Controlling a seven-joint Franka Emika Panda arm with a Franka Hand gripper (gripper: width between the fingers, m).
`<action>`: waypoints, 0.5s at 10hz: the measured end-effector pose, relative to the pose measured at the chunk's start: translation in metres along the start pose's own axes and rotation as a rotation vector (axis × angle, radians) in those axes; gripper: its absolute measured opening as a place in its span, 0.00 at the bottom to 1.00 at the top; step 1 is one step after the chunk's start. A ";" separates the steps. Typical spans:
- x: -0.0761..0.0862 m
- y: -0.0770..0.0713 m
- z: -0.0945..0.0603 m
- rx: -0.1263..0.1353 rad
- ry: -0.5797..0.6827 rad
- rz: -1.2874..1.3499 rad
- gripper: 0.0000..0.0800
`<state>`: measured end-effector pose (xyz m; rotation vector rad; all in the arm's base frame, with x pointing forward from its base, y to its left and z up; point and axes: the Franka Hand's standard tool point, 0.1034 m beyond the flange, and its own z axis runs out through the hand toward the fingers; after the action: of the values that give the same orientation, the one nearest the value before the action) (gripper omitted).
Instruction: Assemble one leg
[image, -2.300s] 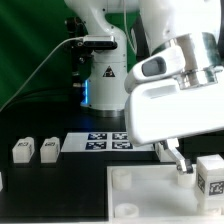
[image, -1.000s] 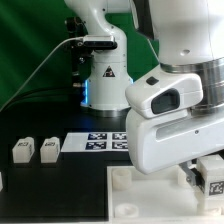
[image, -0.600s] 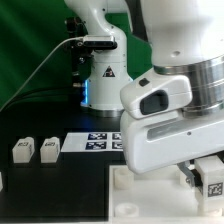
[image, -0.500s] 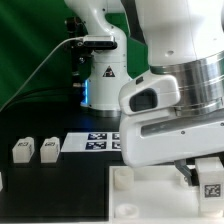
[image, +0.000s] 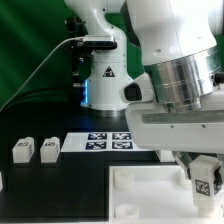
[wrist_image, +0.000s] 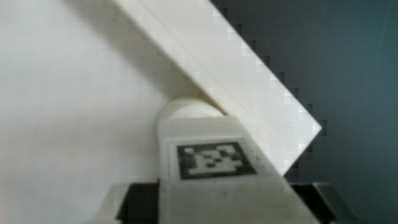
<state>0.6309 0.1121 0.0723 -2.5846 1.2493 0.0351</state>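
Note:
My gripper is shut on a leg, a small white block with a black-and-white tag, standing in the white panel's near right corner socket at the exterior view's right. In the wrist view the leg sits between my dark fingers, its rounded end close to the panel's raised rim. Two more legs stand on the black table at the exterior view's left. My arm hides most of the panel's far right corner.
The marker board lies behind the panel near the robot base. A round corner socket shows on the panel's near left corner. A small white part shows at the left edge.
My arm has swung over the panel and taken hold of the leg at the right; the leg still stands in its corner socket, now between my fingers.

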 end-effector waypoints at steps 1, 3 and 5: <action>-0.001 0.000 0.001 0.004 0.005 0.088 0.38; -0.006 -0.002 0.003 0.005 0.001 0.304 0.38; -0.007 -0.002 0.003 0.004 -0.001 0.253 0.38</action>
<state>0.6284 0.1198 0.0704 -2.4067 1.5662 0.0829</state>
